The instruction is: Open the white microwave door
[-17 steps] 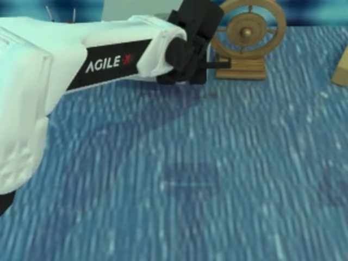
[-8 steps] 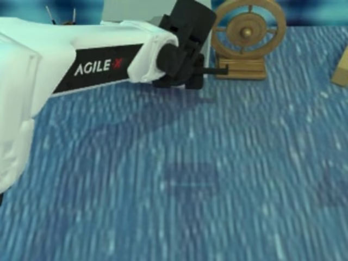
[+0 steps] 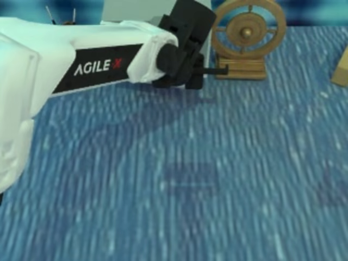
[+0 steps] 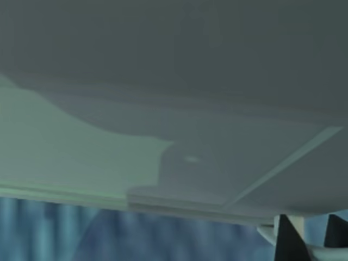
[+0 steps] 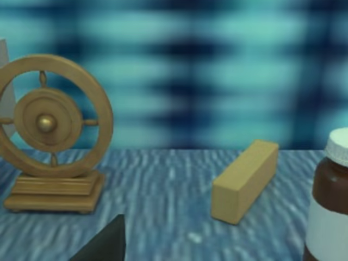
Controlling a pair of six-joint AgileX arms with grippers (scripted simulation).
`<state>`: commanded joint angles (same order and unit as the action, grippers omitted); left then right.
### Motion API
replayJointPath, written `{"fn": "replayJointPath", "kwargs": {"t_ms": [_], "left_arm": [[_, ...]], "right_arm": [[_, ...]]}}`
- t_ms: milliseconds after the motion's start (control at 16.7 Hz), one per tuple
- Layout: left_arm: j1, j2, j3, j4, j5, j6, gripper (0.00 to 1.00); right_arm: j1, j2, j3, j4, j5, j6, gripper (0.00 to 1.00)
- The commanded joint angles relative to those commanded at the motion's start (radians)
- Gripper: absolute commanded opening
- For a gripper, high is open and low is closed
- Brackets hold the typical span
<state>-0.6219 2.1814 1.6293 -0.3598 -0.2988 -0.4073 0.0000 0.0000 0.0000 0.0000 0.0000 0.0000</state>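
The white microwave stands at the table's far edge, mostly hidden under my left arm. In the left wrist view the microwave door fills nearly the whole picture as a pale grey panel seen from very close. My left gripper is at the microwave's right front corner. Its two dark fingers stand close together on either side of a pale bar that looks like the door's handle. My right arm is out of the top view; one dark fingertip of it shows, with nothing beside it.
A wooden wheel ornament on a stepped base stands just right of the left gripper. A wooden block lies further right, at the edge of the top view. A brown bottle with a white cap is near the right wrist.
One second ago the left wrist was slightly further right and farther away; it drew a little left and nearer, then stayed still for the last half second.
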Motion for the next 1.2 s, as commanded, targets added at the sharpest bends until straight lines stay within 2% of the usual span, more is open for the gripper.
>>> {"fn": "replayJointPath", "kwargs": {"t_ms": [960, 1200], "left_arm": [[0.0, 0.0, 0.0, 0.0, 0.0, 0.0, 0.0], [0.001, -0.015, -0.034, 0.017, 0.016, 0.022, 0.0]], "right_arm": [[0.0, 0.0, 0.0, 0.0, 0.0, 0.0, 1.0], [0.0, 0.0, 0.0, 0.0, 0.0, 0.0, 1.0]]}}
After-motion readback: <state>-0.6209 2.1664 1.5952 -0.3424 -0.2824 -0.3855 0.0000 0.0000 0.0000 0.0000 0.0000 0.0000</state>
